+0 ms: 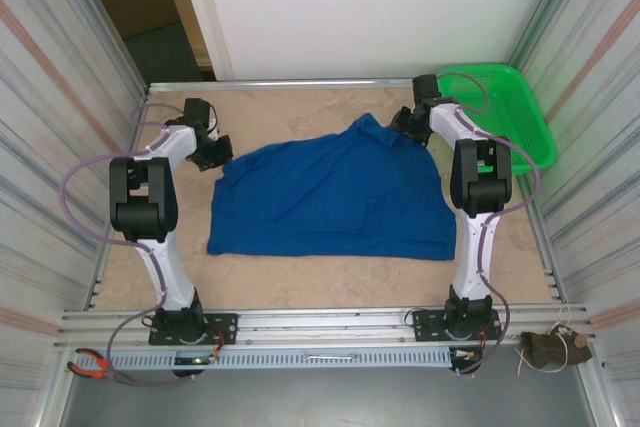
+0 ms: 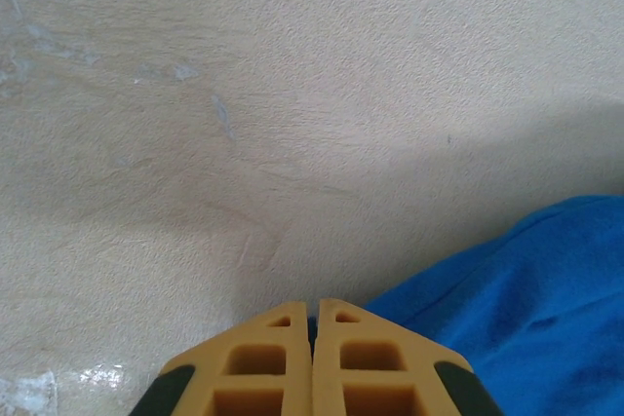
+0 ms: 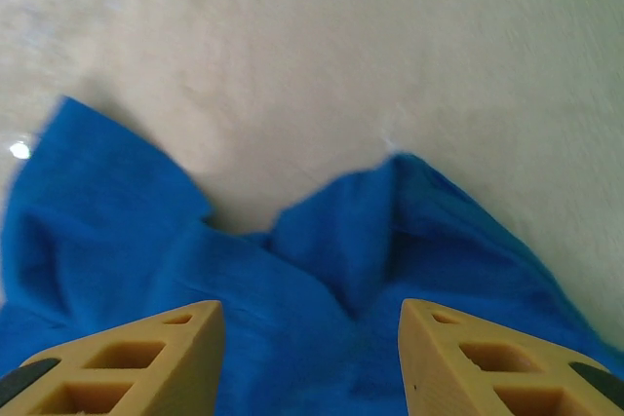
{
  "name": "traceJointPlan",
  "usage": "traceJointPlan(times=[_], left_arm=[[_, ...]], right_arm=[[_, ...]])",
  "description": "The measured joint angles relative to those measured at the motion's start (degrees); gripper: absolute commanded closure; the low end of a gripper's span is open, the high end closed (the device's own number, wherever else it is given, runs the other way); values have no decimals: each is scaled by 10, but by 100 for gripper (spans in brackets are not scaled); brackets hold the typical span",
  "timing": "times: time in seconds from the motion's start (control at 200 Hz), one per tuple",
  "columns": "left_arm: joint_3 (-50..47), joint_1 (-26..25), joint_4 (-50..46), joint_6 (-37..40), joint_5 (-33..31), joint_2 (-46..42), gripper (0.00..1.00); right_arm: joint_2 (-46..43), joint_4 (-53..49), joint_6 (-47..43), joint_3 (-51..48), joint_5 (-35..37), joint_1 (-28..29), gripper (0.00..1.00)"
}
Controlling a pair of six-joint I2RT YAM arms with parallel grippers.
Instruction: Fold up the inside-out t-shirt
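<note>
The royal-blue t-shirt (image 1: 330, 202) lies spread across the middle of the table, mostly flat, with a raised point at its far edge. My left gripper (image 1: 212, 154) sits at the shirt's far-left corner. In the left wrist view its yellow fingers (image 2: 314, 304) are pressed together with a sliver of blue cloth in the seam, and the shirt (image 2: 526, 289) runs off to the right. My right gripper (image 1: 408, 123) hovers at the shirt's far-right corner. Its fingers (image 3: 312, 314) stand wide apart over a puckered fold of the shirt (image 3: 292, 280). No printed graphic is visible.
A green mesh basket (image 1: 500, 97) stands at the back right, just behind the right arm. Bare beige tabletop (image 1: 300, 282) borders the shirt in front and at the far left. Corrugated walls close in both sides. Pliers (image 1: 88, 367) lie on the front rail.
</note>
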Motion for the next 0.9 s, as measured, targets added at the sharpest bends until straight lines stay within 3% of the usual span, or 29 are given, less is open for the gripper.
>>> traceJointPlan(times=[0.391, 0.601, 0.902], left_arm=[[0, 0, 0, 0, 1, 0, 100], [0, 0, 0, 0, 5, 0, 100], [0, 0, 2, 0, 5, 0, 100]], right_arm=[[-5, -5, 15, -18, 6, 2, 58], [-26, -6, 15, -18, 6, 3, 69], [-28, -8, 23, -10, 5, 5, 64]])
